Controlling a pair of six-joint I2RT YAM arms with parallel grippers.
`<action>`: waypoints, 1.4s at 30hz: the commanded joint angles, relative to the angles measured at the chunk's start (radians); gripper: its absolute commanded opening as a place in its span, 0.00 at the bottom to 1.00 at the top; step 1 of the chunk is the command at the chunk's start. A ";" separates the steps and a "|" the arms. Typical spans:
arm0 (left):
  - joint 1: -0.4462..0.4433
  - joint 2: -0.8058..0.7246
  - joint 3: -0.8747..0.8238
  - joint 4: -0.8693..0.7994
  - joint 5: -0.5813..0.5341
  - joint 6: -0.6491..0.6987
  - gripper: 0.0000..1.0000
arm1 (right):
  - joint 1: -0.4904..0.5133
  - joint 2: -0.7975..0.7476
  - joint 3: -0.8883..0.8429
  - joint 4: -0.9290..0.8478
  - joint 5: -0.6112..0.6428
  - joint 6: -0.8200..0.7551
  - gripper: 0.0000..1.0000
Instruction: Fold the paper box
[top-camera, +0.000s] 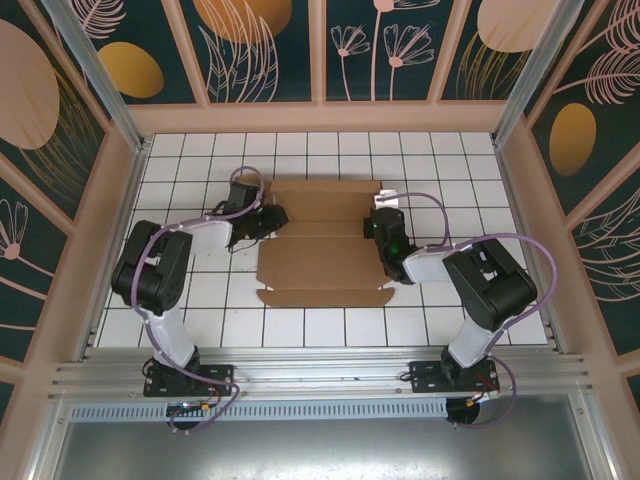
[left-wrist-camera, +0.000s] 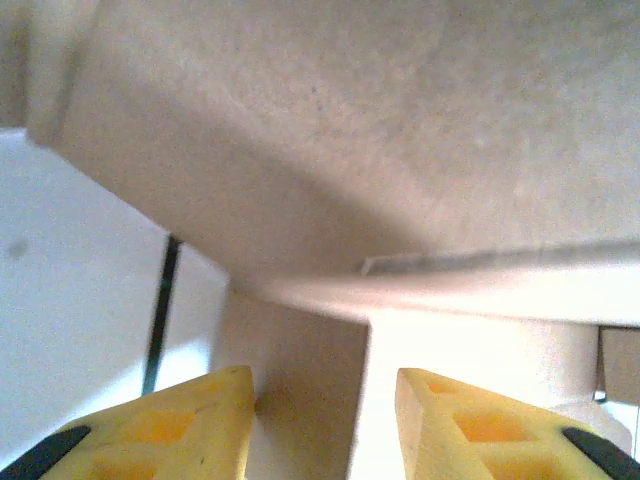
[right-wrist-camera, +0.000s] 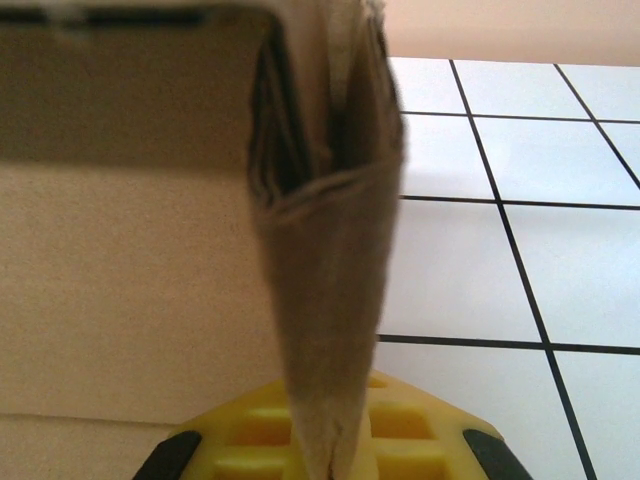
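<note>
White tiled table (top-camera: 300, 325) carries the paper box (top-camera: 320, 258) mid-frame; left tool (top-camera: 274, 220) gapes open, right tool (top-camera: 373, 224) pinches its upright flap.

Blurred, cropped paper box (left-wrist-camera: 350, 150); left pincer (left-wrist-camera: 325, 420) partly cut off.

A white tiled table (top-camera: 470, 170) with dark grout lines spreads beneath and around the left gripper (top-camera: 272, 218) and the right gripper (top-camera: 378, 222). Past both grippers rise peach-framed walls (top-camera: 320, 116) set with dark teal panels (top-camera: 350, 70), printed with pale flowers and orange ovals (top-camera: 130, 68). Behind the grippers, a grooved aluminium rail (top-camera: 320, 375) runs along the table's near edge.
</note>
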 joint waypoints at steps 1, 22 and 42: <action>0.026 -0.109 -0.073 -0.077 -0.050 0.019 0.42 | -0.039 0.002 0.024 -0.043 -0.004 -0.011 0.00; 0.084 -0.564 -0.225 0.148 -0.351 0.543 0.42 | -0.095 -0.028 0.013 -0.021 -0.117 -0.060 0.00; 0.099 -0.252 -0.029 0.074 -0.127 0.848 0.31 | -0.104 -0.030 0.015 -0.024 -0.141 -0.052 0.00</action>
